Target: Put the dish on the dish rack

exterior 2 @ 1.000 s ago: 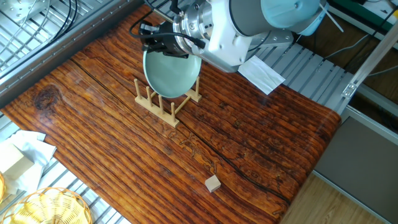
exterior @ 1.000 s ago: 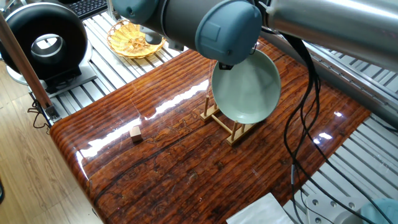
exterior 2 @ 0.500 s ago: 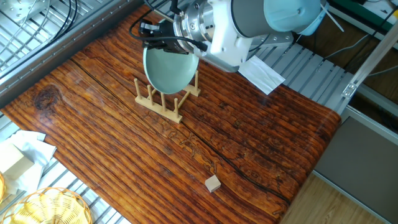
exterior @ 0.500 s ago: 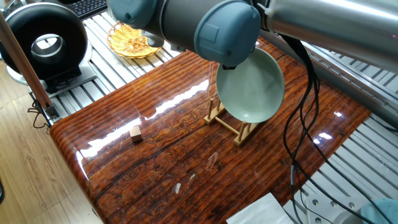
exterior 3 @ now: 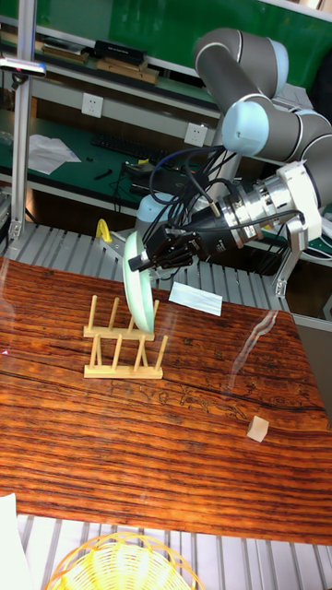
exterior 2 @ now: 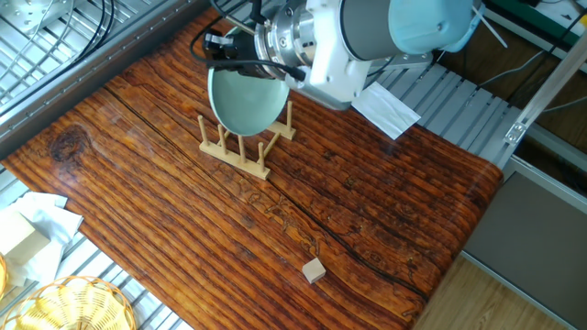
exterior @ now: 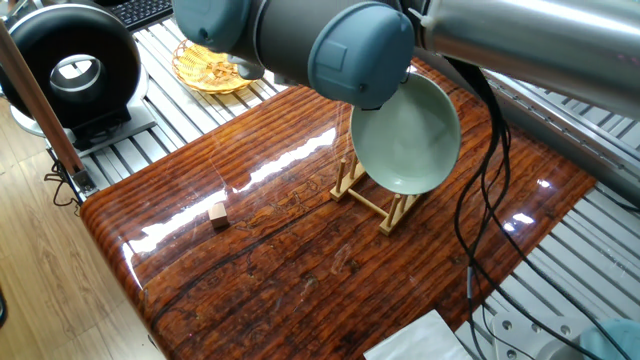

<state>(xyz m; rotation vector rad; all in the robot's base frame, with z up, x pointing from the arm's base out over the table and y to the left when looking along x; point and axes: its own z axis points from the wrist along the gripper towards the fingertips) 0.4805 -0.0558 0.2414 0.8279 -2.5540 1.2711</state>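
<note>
Looking near to far in the tall view: woven yellow wicker basket (exterior 3: 124,562) at the front edge, small wooden cube (exterior 3: 259,428) on the glossy wood-grain surface (exterior 3: 184,452), then the light-wood pegged dish rack (exterior 3: 123,346). Pale mint-green round dish (exterior 3: 140,293) stands on edge, lower rim down among the rack pegs. Tool (exterior 3: 148,255) is clamped shut on the dish's upper rim. White paper sheet (exterior 3: 195,298) lies behind.

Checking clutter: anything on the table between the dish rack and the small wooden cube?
Nothing; only bare tabletop between the dish rack and the wooden cube, clearest in the other fixed view.
</note>
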